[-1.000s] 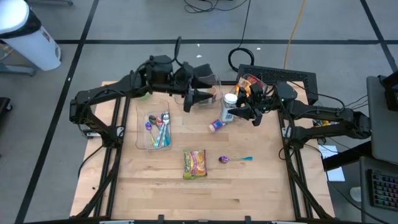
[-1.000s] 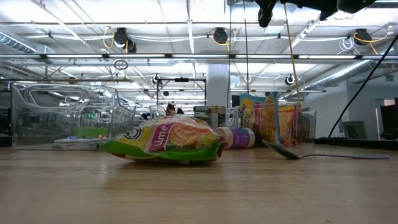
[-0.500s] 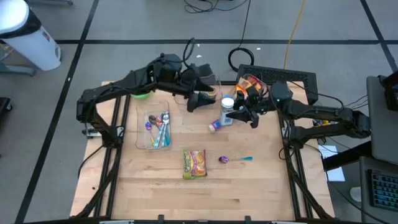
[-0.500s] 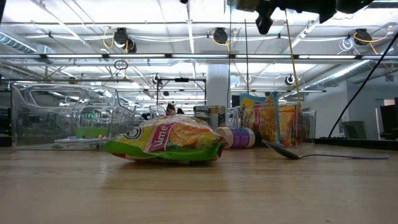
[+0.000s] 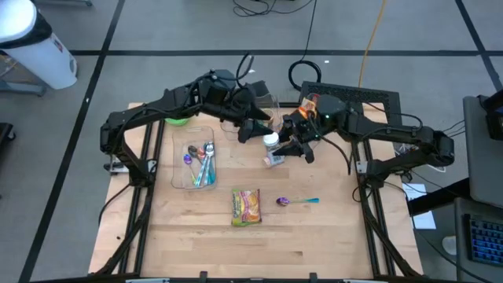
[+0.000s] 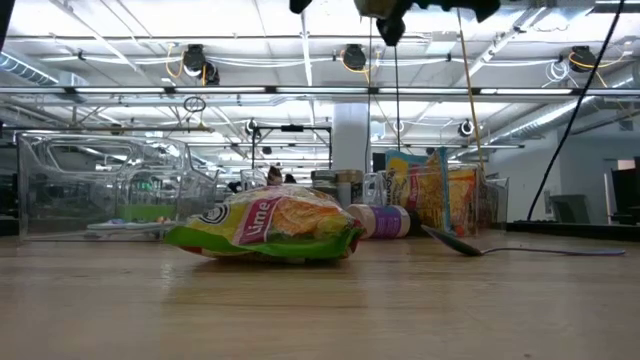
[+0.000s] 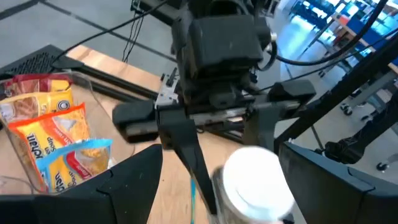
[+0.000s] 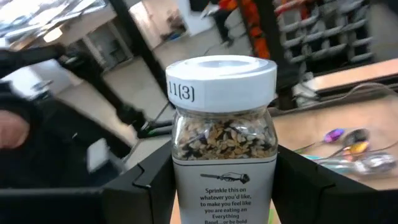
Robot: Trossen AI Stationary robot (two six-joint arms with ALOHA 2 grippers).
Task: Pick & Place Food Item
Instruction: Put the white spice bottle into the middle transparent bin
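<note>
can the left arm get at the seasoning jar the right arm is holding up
Probably yes: the left tool stands open right beside the jar, nothing between them. But the right tool is shut on it, so only the lid end looks free.

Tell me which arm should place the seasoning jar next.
Right. The right gripper is shut on the jar, lifted clear of the table. The left gripper hangs open beside it, holding nothing.
</note>
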